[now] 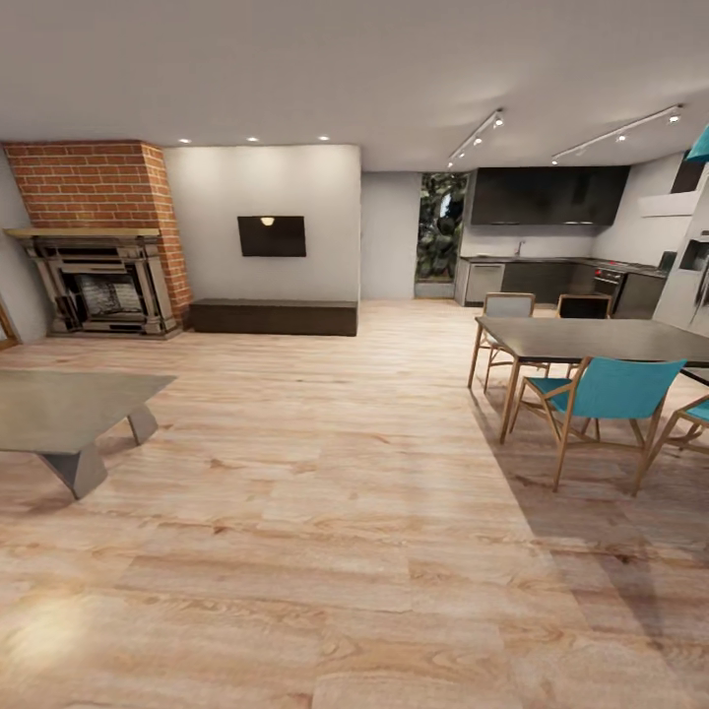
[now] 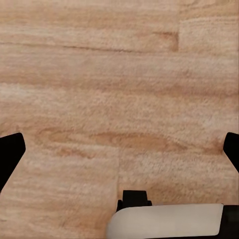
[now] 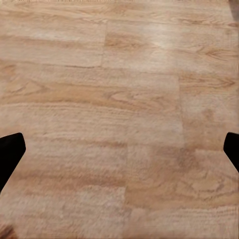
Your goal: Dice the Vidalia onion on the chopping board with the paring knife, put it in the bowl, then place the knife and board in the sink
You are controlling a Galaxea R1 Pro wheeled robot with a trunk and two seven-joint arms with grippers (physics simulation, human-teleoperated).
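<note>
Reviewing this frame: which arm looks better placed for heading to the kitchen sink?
Neither yet. Both wrist views show open jaws over bare wood floor. The kitchen counter lies far ahead to the right, so the right arm may end up nearer.

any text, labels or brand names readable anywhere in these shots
None can be read. The wall screen, the fireplace and the far kitchen cabinets bear no legible lettering; the appliances at the right edge are too small to tell. Both wrist views show bare wood floor.
</note>
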